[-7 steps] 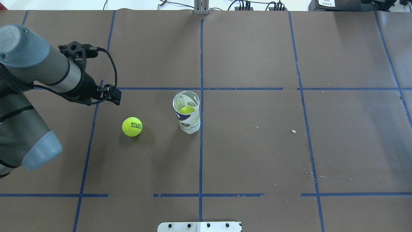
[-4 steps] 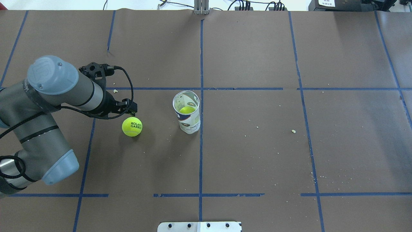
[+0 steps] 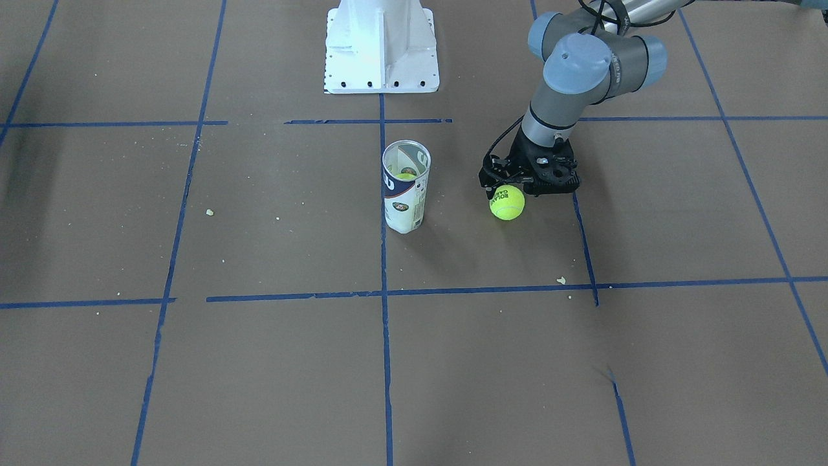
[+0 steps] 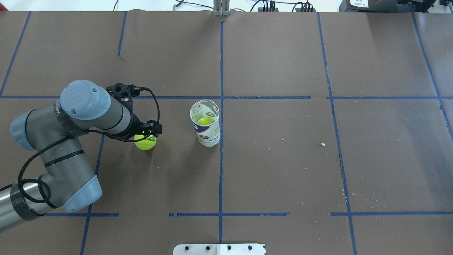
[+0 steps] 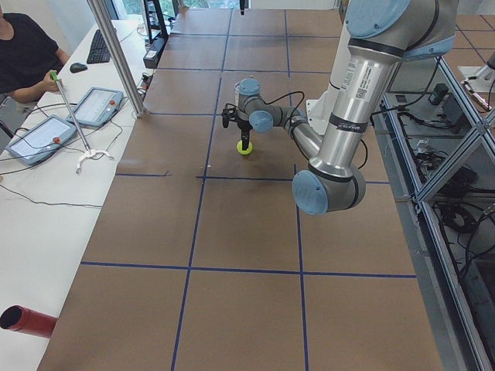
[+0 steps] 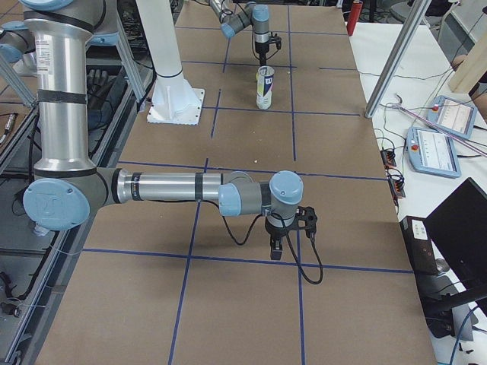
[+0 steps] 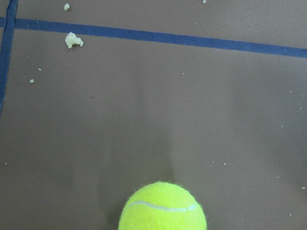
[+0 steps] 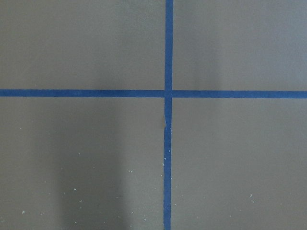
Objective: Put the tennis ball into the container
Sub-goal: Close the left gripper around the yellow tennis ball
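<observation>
Left pincer (image 4: 148,132) hovers, it seems, just above the tennis ball (image 4: 144,143), which rests on the surface (image 4: 283,177) beneath it; its jaws are parted. Best to descend straight, straddle the ball's middle, then clench gently. Upright container (image 4: 207,127) stands apart, beside it.

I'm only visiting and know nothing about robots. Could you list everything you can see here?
fuzzy yellow-green tennis ball with black lettering: one, on the table, to the robot's left of the can
tall whitish tennis-ball can with navy band: one, upright, open-topped, mid-table
second yellow-green ball: one, inside the can
white metal pedestal: one, at the robot's edge
brown paper table with blue tape grid: one
pale crumbs: several, scattered
left gripper: black, open, just above the loose ball
right gripper: black, far from the can; open or shut unclear
</observation>
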`<action>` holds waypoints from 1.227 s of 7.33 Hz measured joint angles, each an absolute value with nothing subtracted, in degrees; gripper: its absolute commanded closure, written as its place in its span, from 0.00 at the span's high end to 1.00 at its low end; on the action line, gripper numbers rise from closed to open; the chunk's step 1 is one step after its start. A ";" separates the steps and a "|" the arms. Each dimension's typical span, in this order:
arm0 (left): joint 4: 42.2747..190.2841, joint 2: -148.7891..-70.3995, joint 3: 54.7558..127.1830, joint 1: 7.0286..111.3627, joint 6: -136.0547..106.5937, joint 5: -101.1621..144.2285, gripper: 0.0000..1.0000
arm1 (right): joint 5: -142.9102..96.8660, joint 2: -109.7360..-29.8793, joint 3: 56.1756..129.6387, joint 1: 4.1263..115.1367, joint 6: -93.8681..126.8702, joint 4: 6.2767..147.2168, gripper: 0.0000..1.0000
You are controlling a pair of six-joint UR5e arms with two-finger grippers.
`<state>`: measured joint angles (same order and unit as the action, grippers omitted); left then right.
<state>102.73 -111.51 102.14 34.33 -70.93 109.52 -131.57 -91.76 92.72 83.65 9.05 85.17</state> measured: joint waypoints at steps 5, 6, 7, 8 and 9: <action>105.72 -111.60 99.07 33.54 -71.00 109.42 1.00 | -131.57 -91.76 92.72 83.65 9.05 85.17 1.00; 105.97 -111.60 98.88 33.19 -71.01 109.43 0.87 | -131.57 -91.76 92.72 83.64 9.05 85.17 1.00; 106.04 -111.57 98.83 32.91 -71.01 109.42 0.44 | -131.57 -91.76 92.72 83.65 9.05 85.17 1.00; 106.07 -111.54 98.90 32.80 -71.01 109.42 0.17 | -131.57 -91.76 92.72 83.66 9.05 85.17 1.00; 106.06 -111.54 99.18 32.80 -71.00 109.40 0.00 | -131.57 -91.76 92.72 83.67 9.05 85.17 1.00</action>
